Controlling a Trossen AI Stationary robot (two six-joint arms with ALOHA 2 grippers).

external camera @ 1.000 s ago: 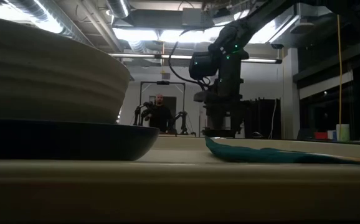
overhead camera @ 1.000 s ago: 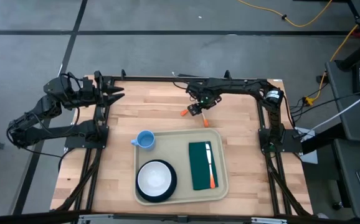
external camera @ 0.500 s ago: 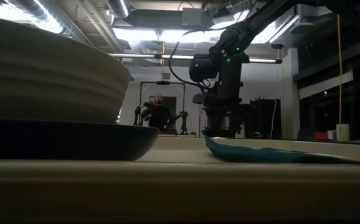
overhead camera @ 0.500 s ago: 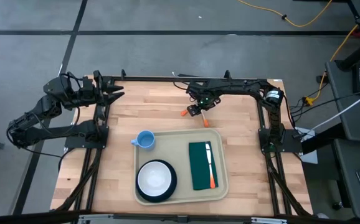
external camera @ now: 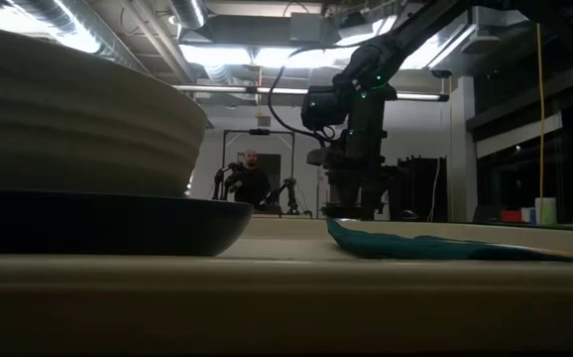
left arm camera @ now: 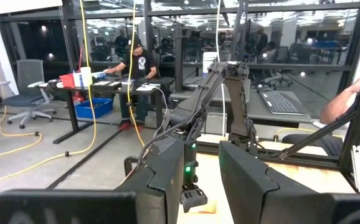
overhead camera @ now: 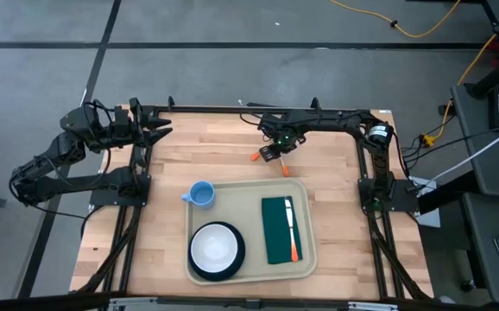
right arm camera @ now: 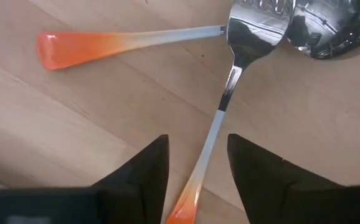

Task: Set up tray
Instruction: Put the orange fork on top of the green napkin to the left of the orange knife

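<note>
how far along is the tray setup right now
Done: the tray already holds a plate with a bowl, the blue cup, and a napkin with one utensil on it. In hand: the right gripper straddles a fork handle on the table, beside a spoon, jaws not clamped. Left: both utensils, off the tray. The left gripper waits at the table's edge.

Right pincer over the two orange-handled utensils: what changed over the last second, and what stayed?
The right pincer hardly moved; it stands low over the fork handle, fingers on either side, nothing visibly gripped yet. The fork and spoon lie where they were on the table. Tray, blue cup, bowl, napkin and the left pincer at the table's far left edge are unchanged.
</note>
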